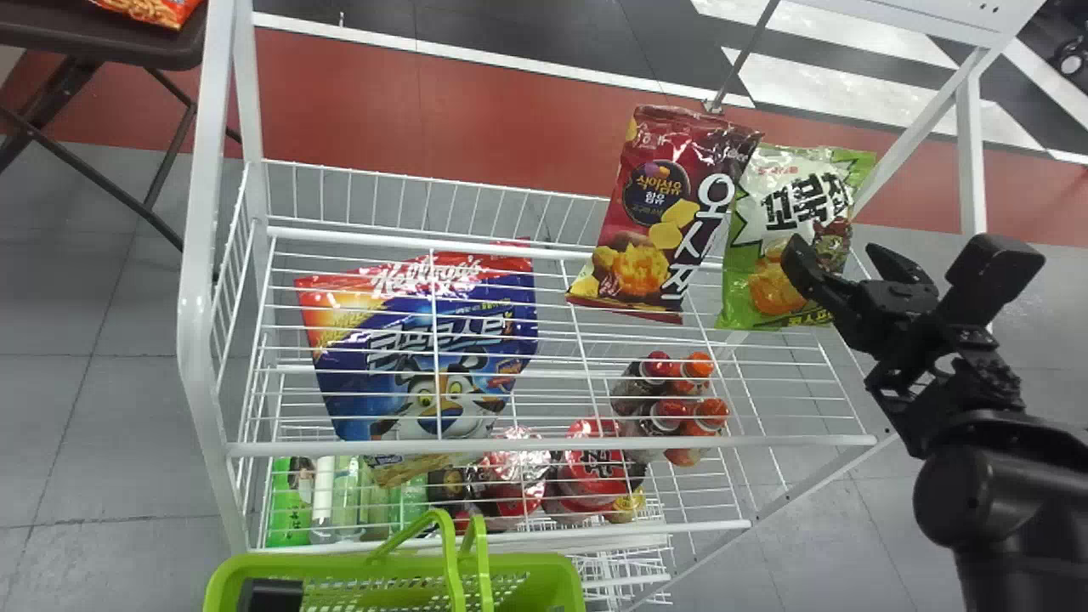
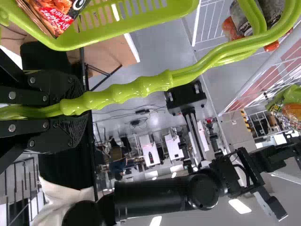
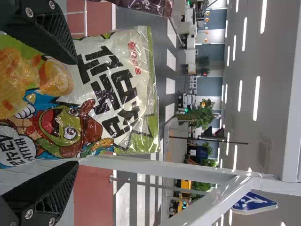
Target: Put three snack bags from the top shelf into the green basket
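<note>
In the head view my right gripper (image 1: 835,255) is at the top shelf's right end, by the green-and-white snack bag (image 1: 786,229). In the right wrist view my right gripper (image 3: 73,113) stands open, with that bag (image 3: 113,89) between and beyond its fingers. A dark red snack bag (image 1: 663,212) leans beside it. A black part of my left gripper (image 1: 270,593) shows over the green basket (image 1: 563,580). My left gripper (image 2: 77,107) is shut on the basket handle (image 2: 150,87) in the left wrist view, where a red snack bag (image 2: 52,16) lies in the basket (image 2: 160,19).
The white wire shelf (image 1: 544,444) also bears a blue cereal bag (image 1: 425,340) at left. Bottles (image 1: 671,404) and other goods stand lower down. A white post (image 1: 971,161) rises near the right gripper. A dark table (image 1: 102,42) is at the back left.
</note>
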`<action>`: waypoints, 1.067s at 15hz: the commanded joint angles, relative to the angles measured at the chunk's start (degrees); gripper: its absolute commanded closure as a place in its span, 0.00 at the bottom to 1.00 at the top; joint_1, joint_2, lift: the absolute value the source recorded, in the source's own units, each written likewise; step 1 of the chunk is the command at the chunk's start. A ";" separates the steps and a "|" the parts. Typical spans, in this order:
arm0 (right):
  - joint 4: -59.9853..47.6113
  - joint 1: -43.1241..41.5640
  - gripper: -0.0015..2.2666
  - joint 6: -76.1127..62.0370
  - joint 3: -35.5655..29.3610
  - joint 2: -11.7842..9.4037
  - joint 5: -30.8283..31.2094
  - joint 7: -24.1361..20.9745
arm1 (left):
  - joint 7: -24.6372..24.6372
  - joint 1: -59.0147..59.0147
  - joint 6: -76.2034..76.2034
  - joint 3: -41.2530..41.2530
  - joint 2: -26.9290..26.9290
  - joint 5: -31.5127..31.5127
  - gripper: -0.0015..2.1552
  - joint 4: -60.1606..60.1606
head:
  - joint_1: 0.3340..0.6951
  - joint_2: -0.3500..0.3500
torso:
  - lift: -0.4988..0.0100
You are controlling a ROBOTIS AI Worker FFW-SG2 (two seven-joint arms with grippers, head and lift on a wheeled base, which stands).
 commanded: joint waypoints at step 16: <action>4.82 -3.90 0.99 -4.78 2.81 0.26 1.41 -0.76 | 0.64 -4.04 1.48 0.18 0.00 0.44 0.99 3.35 | 1.00 0.00 | 0.88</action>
